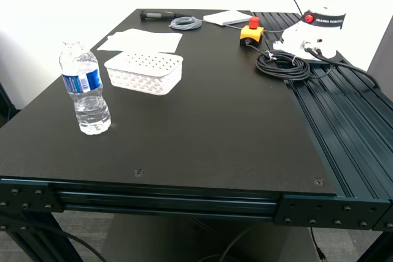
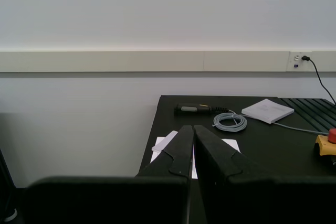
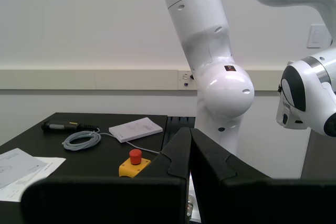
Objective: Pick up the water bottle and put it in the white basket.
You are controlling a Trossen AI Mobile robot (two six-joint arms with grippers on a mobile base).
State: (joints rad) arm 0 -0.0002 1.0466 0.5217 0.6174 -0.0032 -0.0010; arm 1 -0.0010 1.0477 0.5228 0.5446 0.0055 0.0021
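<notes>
The water bottle [image 1: 84, 88] stands upright on the black table at the exterior view's left, clear and ribbed with a blue-and-white label. The white basket [image 1: 145, 71] sits just behind it toward the middle, empty, its hole-dotted base showing. Neither gripper shows in the exterior view. My first gripper [image 2: 193, 129] is shut and empty, held off the table's edge, looking toward the far wall. My second gripper [image 3: 190, 131] is shut and empty, facing the white robot arm. Bottle and basket are out of both wrist views.
White paper sheets [image 1: 141, 40] lie behind the basket. A grey cable coil [image 1: 185, 23], a black tool [image 1: 156, 15], a white booklet [image 1: 227, 17], a yellow emergency-stop button [image 1: 251, 32] and a black cable coil [image 1: 283, 65] sit at the back. Another robot's white base [image 1: 310, 32] stands back right.
</notes>
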